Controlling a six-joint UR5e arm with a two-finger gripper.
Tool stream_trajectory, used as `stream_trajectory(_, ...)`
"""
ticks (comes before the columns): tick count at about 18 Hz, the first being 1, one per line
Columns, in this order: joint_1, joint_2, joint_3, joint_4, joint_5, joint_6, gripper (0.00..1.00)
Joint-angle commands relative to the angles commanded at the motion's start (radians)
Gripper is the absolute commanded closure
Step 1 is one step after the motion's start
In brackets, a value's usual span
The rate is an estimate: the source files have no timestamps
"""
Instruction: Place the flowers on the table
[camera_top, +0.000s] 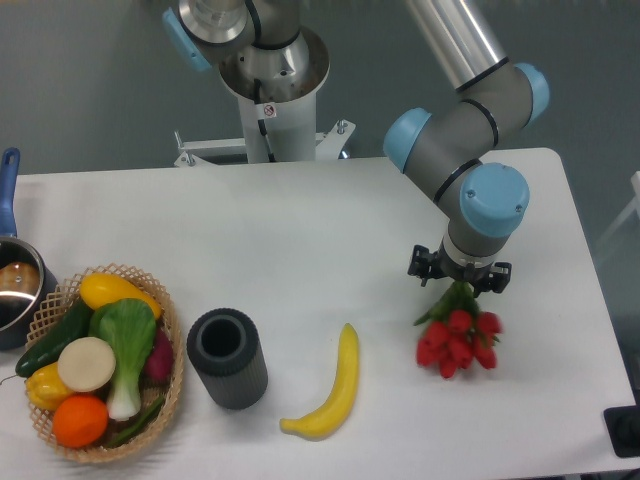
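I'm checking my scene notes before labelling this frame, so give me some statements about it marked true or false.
1. The flowers are on the right side of the table. True.
2. The banana lies inside the basket. False: it lies on the table, right of the dark cylinder.
3. The gripper is above the stem end of the flowers. True.
4. The dark cylinder holds the flowers. False: the flowers are apart from it, beyond the banana.
5. The basket is on the left. True.
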Motion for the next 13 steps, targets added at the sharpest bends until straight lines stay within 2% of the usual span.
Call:
stream_trajectory(4,0.015,0.044,0.003,0.002,0.002,0.047,0.0)
stream_trajectory(10,0.093,0.072,0.063,-0.008,0.006,0.135,0.0)
stream_trajectory(13,0.139,0.089,0.064,-0.015,-0.006,0.323,0.0)
